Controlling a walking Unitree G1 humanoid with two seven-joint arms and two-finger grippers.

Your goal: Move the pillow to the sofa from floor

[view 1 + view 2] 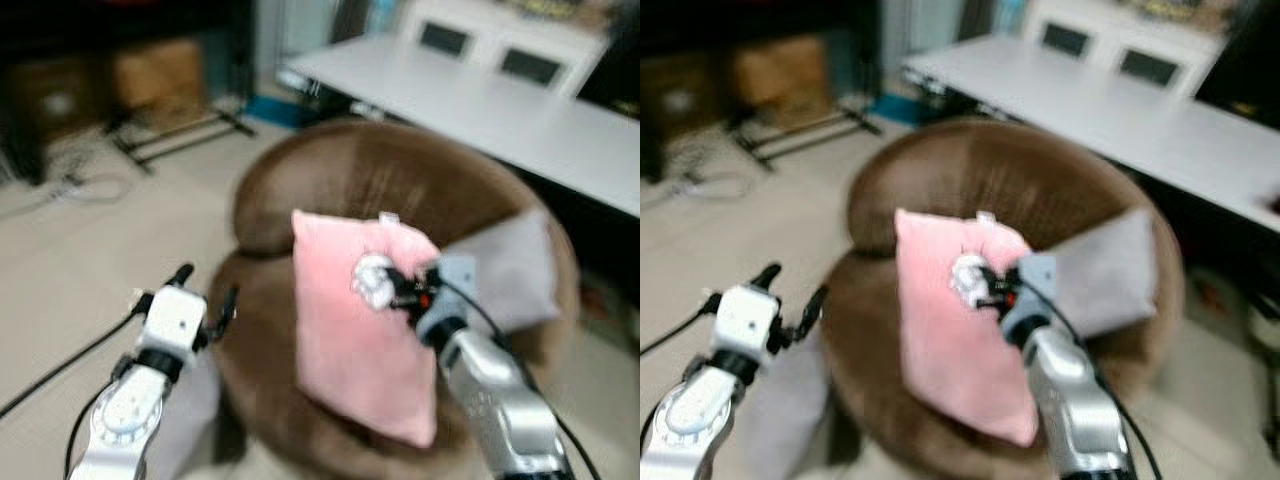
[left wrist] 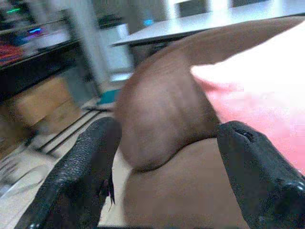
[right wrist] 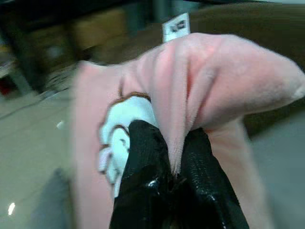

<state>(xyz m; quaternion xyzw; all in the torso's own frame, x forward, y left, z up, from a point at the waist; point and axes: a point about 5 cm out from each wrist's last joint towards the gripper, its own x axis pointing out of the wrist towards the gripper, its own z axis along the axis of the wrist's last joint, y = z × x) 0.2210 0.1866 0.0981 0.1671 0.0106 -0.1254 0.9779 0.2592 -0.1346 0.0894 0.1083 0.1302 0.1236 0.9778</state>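
A pink pillow [image 1: 350, 340] with a white patch hangs over the round brown sofa [image 1: 380, 180], held up off the seat. My right gripper [image 1: 400, 285] is shut on a fold of the pink pillow [image 3: 200, 81]; the black fingers [image 3: 143, 162] pinch the fabric between them. A white tag [image 3: 175, 27] sticks out at the pillow's top edge. My left gripper [image 1: 205, 290] stands open to the left of the sofa, at its front edge, with nothing between its fingers [image 2: 86, 167].
A grey cushion [image 1: 515, 265] lies on the sofa's right side. A long white table [image 1: 480, 100] stands behind the sofa. Metal stand legs [image 1: 180, 135] and cables [image 1: 85, 185] lie on the beige floor at the far left, in front of dark shelving.
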